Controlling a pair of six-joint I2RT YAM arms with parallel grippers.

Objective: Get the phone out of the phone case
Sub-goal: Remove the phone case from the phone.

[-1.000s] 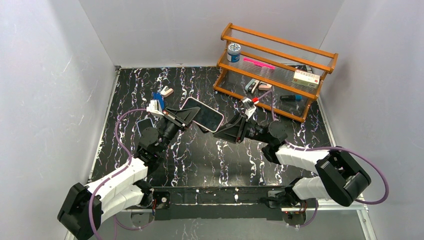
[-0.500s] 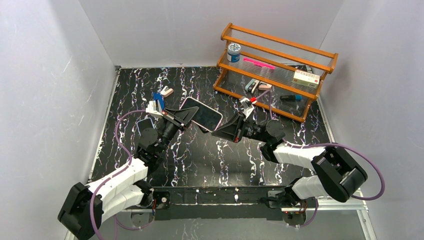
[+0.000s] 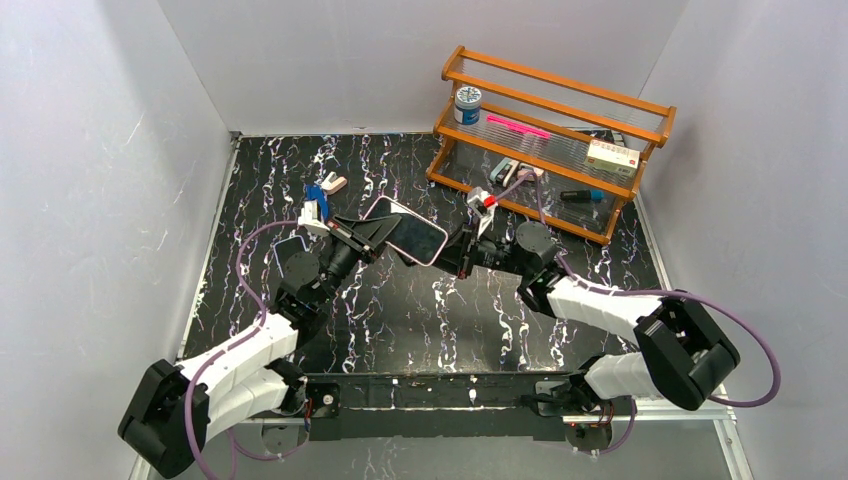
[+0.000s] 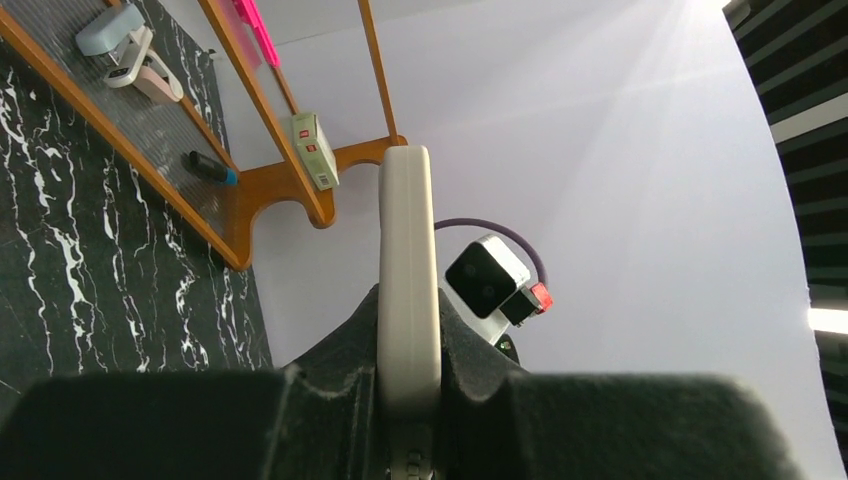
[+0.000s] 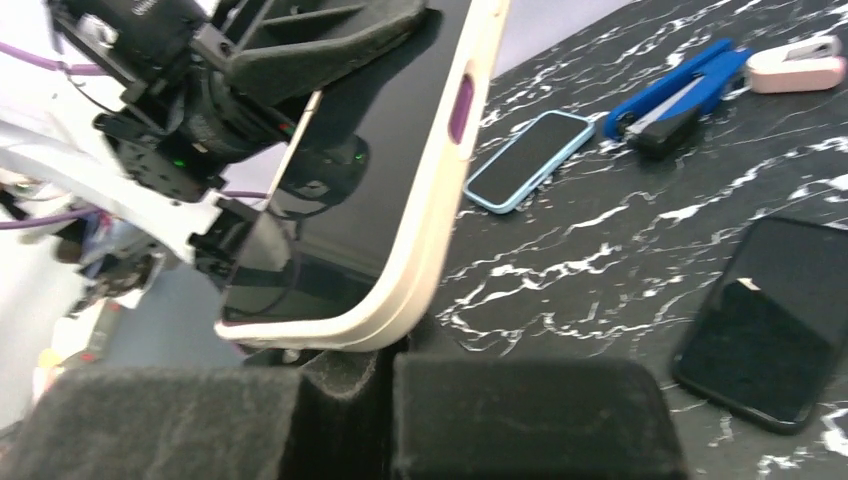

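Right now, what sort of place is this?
Probably a robot test booth: white walls box in a black marbled table, left arm and right arm bolted at its near edge, a wooden rack of small items.

No text, brand or number can be read anywhere: red marks are seen on the small white box (image 3: 612, 156) on the wooden rack (image 3: 560, 100), and a blue-and-white label on the round tin (image 3: 467, 103), but the lettering is too small to be made out.
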